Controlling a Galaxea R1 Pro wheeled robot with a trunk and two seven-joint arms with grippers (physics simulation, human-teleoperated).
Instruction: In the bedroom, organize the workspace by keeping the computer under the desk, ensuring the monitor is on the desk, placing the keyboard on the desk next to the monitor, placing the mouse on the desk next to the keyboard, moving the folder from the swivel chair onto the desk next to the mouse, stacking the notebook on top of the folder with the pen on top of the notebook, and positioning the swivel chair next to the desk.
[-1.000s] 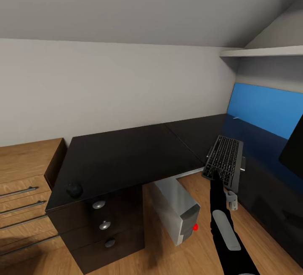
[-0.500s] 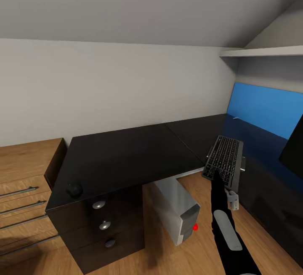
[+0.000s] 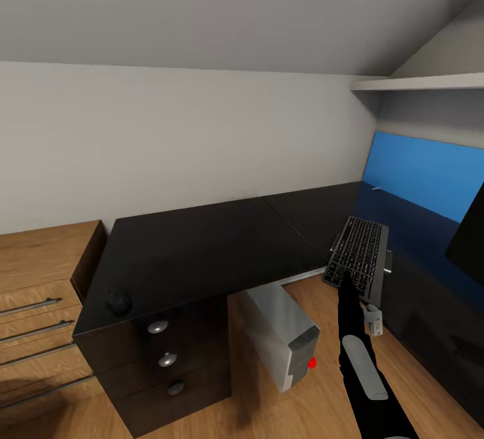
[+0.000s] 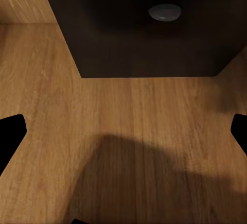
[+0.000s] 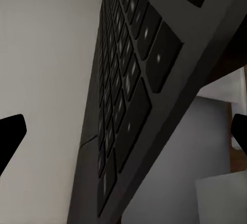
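Note:
The keyboard (image 3: pixel 357 258) lies at the inner corner of the glossy black desk (image 3: pixel 202 244), its near end jutting past the edge. My right gripper (image 3: pixel 345 282) reaches that near end. In the right wrist view the gripper (image 5: pixel 123 131) is open, fingertips (image 5: pixel 10 134) wide apart, and the keyboard (image 5: pixel 128 100) sits close between them. The grey computer (image 3: pixel 282 333) stands on the floor under the desk. The mouse (image 3: pixel 119 302) rests on the desk's left end. A white pen (image 3: pixel 377 189) lies by the blue back panel. The monitor (image 3: pixel 469 237) cuts in at right. My left gripper (image 4: pixel 123 131) hangs open over the floor.
A dark drawer unit (image 3: pixel 165 365) with silvery knobs (image 4: pixel 164 12) stands under the desk's left end. A light wooden chest of drawers (image 3: pixel 37 291) is at the far left. A white shelf (image 3: pixel 423 81) hangs high on the right wall. The floor is wood.
My right forearm has shifted slightly to the right. The keyboard and everything else stay where they were.

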